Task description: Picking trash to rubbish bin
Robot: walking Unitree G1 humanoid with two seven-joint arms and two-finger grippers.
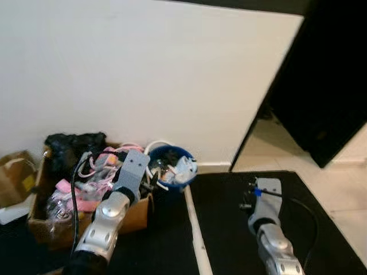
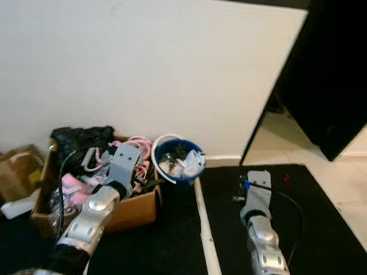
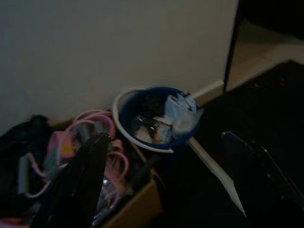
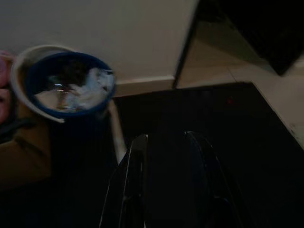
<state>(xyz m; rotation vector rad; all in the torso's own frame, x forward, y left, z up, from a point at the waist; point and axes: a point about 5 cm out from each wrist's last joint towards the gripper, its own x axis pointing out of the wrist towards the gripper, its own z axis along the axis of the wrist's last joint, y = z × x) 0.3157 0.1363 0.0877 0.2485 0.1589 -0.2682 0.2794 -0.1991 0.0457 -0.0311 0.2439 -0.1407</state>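
A white wall (image 1: 143, 74) fills the far side, with a dark door (image 1: 327, 86) at two o'clock and black mats (image 1: 241, 217) across the floor. At eight o'clock a cardboard box (image 2: 137, 209) stands against the wall, heaped with pink cords and a black bag, probably a catch-all. Touching its one-o'clock corner is the blue bin (image 2: 179, 156), already holding crumpled trash (image 2: 186, 163), so it seems set there as the drop point.

The left gripper (image 3: 161, 190) hangs over the box edge, pointed toward the bin, its fingers spread wide with nothing between them; I judge a drop is just done or a reach is starting. The right gripper (image 4: 164, 185) hovers low over the mat at four o'clock, fingers a narrow gap apart and empty, apparently waiting.

Both wrist views are dim; the bin's contents blur together, and a small red bit can be made out on the mats.
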